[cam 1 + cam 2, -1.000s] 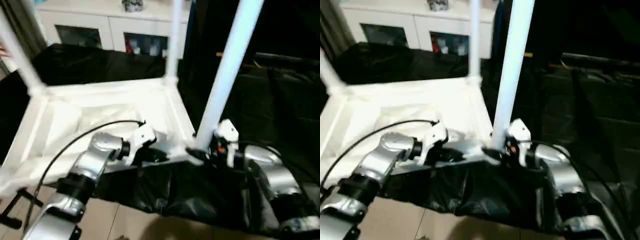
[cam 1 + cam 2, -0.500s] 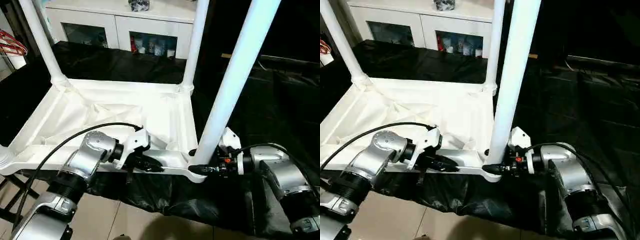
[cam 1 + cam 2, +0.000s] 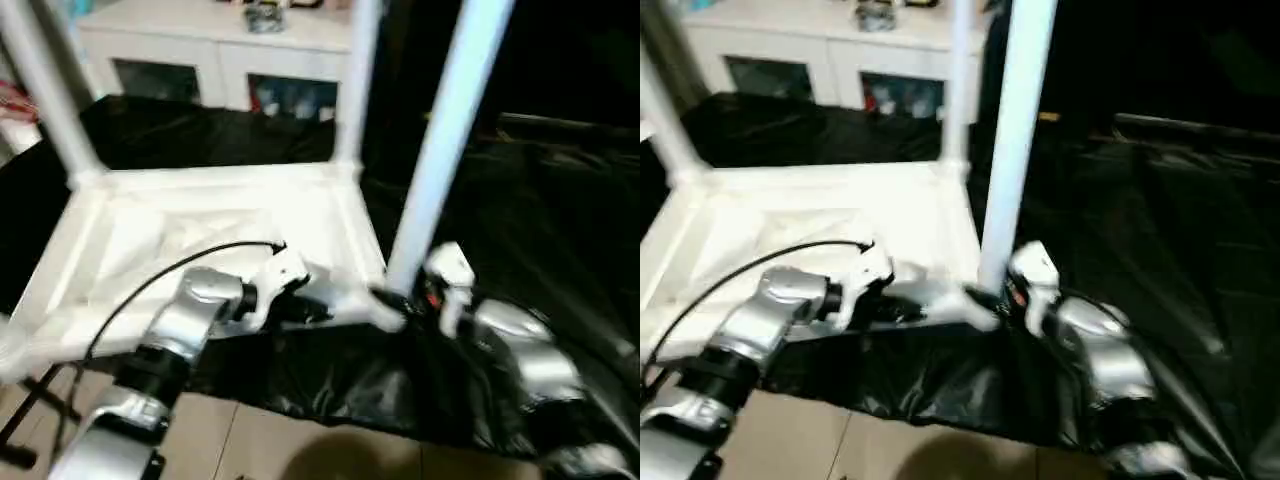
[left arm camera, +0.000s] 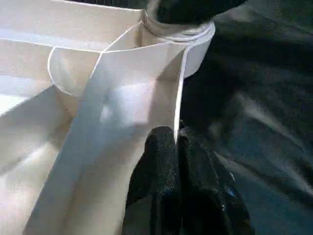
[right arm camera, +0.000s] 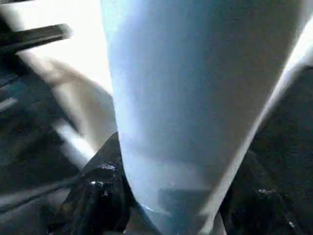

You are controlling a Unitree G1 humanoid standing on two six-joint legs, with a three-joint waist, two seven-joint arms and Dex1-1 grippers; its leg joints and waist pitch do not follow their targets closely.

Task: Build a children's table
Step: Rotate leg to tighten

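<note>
Since before, only the camera moved; left gripper (image 4: 176, 161) still pinches the top (image 3: 215, 225) rim, right gripper (image 5: 171, 196) clamps the leg (image 3: 440, 150), its tips blurred

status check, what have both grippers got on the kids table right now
Left gripper shut on near rim of upturned table top. Right gripper shut on near corner leg at its socket. Nothing in the way.

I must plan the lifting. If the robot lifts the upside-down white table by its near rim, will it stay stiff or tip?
The table top looks ribbed and moulded, so probably stiff. Its legs stand tall, so it may tip easily. Likely light, being thin plastic.
</note>
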